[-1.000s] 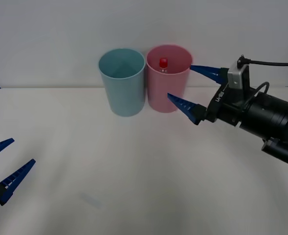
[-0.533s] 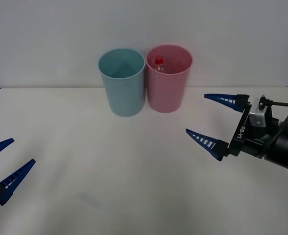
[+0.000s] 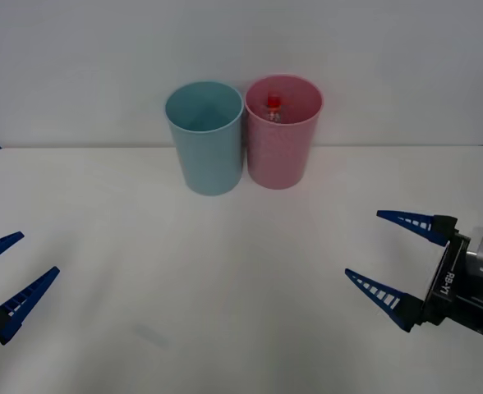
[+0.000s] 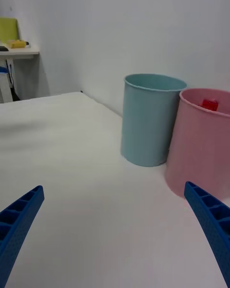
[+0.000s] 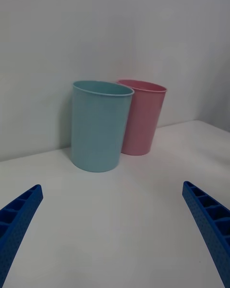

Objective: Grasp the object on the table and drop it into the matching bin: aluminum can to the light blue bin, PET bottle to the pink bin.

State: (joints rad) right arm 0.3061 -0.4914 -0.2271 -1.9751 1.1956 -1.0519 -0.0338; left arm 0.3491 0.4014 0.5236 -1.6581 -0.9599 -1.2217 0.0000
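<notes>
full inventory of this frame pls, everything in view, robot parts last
PET bottle: 1, clear with red cap, inside the pink bin, cap just below the rim.
pink bin: 1, pink, upright at the far middle of the table, on the right of the pair.
light blue bin: 1, light blue, upright right beside the pink bin on its left.
table: 1, white, spans the foreground.
side table: 1, white, in the room behind, with yellow items on it.
left pincer: 1, blue ribbed fingers, open, at the near left edge over the table.
right pincer: 1, blue ribbed fingers, open and empty, near right over the table, pointing towards the bins.
</notes>
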